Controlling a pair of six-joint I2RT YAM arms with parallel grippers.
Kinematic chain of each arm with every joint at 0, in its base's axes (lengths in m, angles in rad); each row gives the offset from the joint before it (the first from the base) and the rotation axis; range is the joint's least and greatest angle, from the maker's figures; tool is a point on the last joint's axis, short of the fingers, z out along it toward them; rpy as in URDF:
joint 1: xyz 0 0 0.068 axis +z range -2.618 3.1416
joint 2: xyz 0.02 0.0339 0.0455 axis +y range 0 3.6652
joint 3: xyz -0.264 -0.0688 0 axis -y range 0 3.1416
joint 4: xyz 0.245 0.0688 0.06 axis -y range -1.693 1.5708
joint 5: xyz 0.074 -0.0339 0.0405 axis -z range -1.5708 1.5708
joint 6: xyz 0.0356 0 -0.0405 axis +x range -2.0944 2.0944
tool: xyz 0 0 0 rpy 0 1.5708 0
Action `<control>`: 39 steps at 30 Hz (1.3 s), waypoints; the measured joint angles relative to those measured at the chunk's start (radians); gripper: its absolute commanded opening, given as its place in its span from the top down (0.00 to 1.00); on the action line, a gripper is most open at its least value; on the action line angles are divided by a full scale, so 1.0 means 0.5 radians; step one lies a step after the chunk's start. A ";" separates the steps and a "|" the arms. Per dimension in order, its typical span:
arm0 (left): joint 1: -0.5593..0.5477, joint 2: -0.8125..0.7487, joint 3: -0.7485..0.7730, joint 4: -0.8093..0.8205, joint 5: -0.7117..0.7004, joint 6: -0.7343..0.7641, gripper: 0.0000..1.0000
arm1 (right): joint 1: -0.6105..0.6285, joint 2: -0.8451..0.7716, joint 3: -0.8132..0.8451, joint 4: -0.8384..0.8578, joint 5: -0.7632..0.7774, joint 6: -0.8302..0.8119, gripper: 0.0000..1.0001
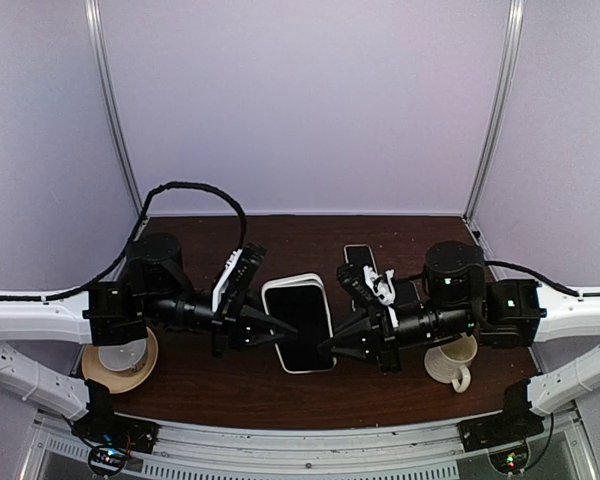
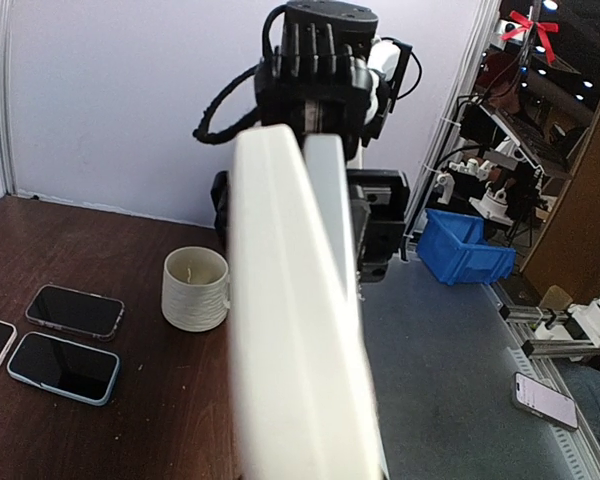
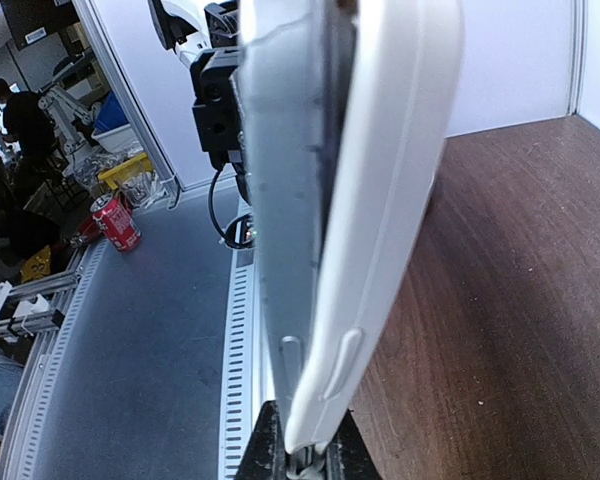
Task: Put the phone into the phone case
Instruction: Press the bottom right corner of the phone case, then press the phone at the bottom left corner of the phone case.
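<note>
A phone (image 1: 302, 320) with a dark screen is held against a white phone case (image 1: 293, 281) in the air above the middle of the table, between my two arms. My left gripper (image 1: 276, 335) meets its left edge. My right gripper (image 1: 327, 346) meets its lower right edge. The right wrist view shows the grey phone edge (image 3: 285, 200) beside the white case (image 3: 390, 180), partly apart, and the right gripper (image 3: 300, 465) is shut on their near end. In the left wrist view the case (image 2: 280, 330) fills the middle edge-on and hides the left fingers.
A white ribbed mug (image 1: 452, 362) stands by the right arm, also seen as the mug (image 2: 195, 288) in the left wrist view. A bowl on a tan plate (image 1: 120, 362) sits near the left arm. Spare phones (image 1: 360, 262) lie behind, three in all, on the brown table.
</note>
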 measured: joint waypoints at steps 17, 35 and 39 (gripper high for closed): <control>-0.008 0.051 0.046 0.016 -0.063 0.075 0.45 | -0.005 -0.097 0.008 0.033 0.058 0.040 1.00; -0.010 0.096 0.031 0.109 -0.080 0.007 1.00 | -0.014 -0.140 0.053 0.106 0.143 0.010 0.28; -0.010 0.033 0.007 0.133 -0.105 -0.006 1.00 | -0.013 -0.171 -0.001 0.146 0.169 0.004 0.32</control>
